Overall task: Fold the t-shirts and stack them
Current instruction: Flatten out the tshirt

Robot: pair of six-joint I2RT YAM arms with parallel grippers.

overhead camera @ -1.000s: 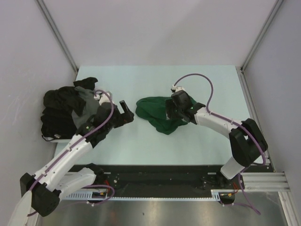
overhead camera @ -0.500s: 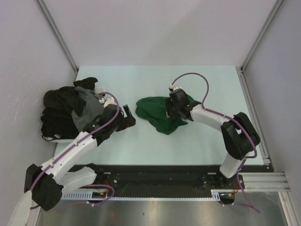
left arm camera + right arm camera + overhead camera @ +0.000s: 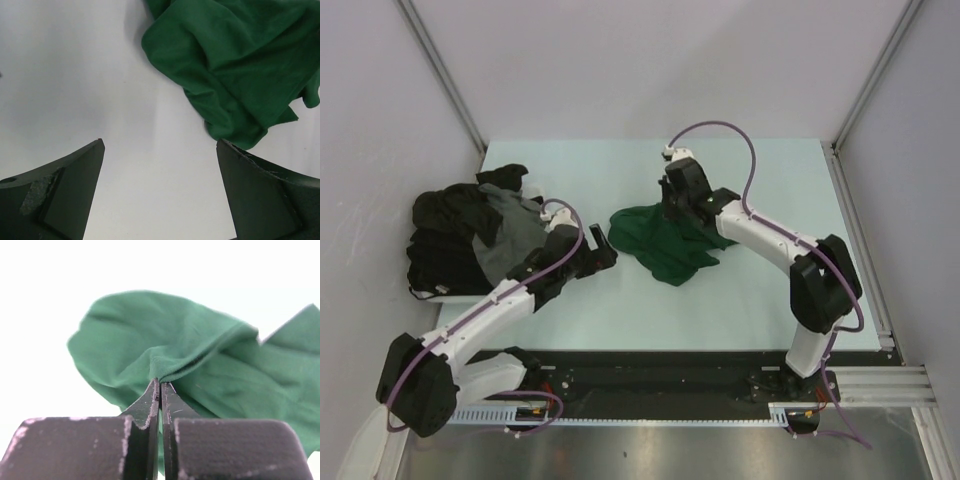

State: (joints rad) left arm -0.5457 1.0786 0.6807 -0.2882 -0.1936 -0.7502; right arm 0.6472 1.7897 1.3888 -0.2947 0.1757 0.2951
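Note:
A crumpled dark green t-shirt (image 3: 655, 248) (image 3: 235, 65) (image 3: 150, 335) lies mid-table. My right gripper (image 3: 671, 208) (image 3: 160, 382) is shut on a raised fold at the shirt's far edge, with cloth pinched between the fingertips. My left gripper (image 3: 603, 246) (image 3: 160, 142) stands open just left of the shirt. There is only bare table between its fingers (image 3: 75, 175), and the shirt's near tip sits just past the right one. A heap of black t-shirts (image 3: 445, 235) with a dark grey one (image 3: 515, 232) sits at the table's left edge.
The pale table (image 3: 620, 310) is closed in by white walls with metal posts (image 3: 440, 70) (image 3: 880, 70) at the far corners. A black rail (image 3: 660, 375) runs along the near edge between the arm bases.
My right gripper has moved towards the far side and shut on the green shirt's fold. My left gripper has slid slightly right towards the shirt, still open.

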